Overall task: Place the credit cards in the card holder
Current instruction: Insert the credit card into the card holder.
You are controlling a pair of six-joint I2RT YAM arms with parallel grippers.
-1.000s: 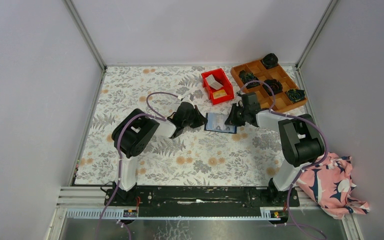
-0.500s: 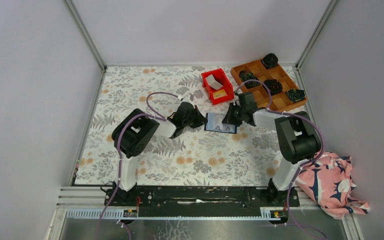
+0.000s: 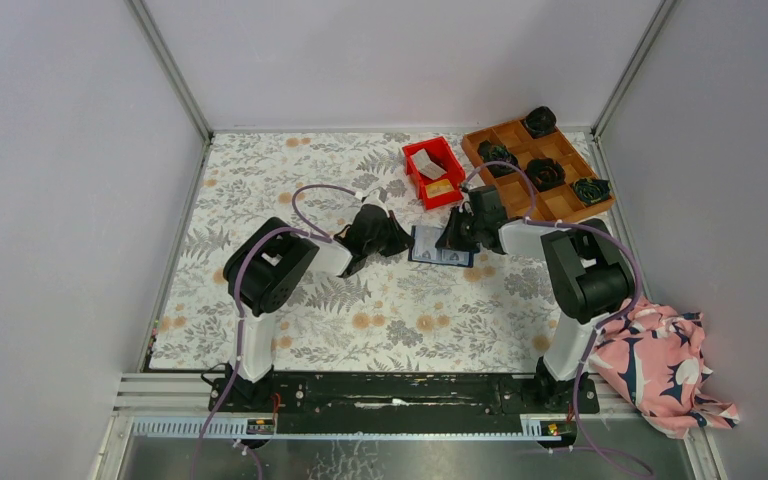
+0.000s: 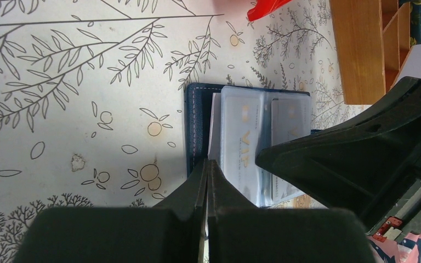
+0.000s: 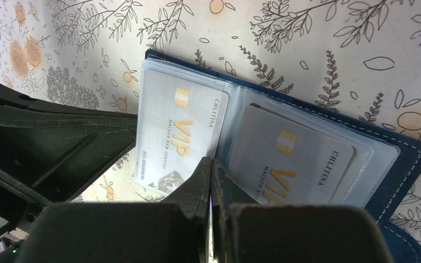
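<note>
The card holder is laid open and flat on the flowered table, between the two grippers. Two pale cards are seen in its clear pockets, one in the half nearer the left gripper and one in the other half. Both are printed with gold "VIP" lettering.

The left gripper is closed, its fingers pressed together with nothing seen between them. Its tip is set at the holder's navy edge. The right gripper is likewise closed. In the right wrist view its tip is placed at the fold between the two pockets; whether the plastic is pinched cannot be told.

Behind the holder, a white piece and an orange-tan piece are held in a red bin. Dark bundles are kept in a wooden tray beside it.
</note>
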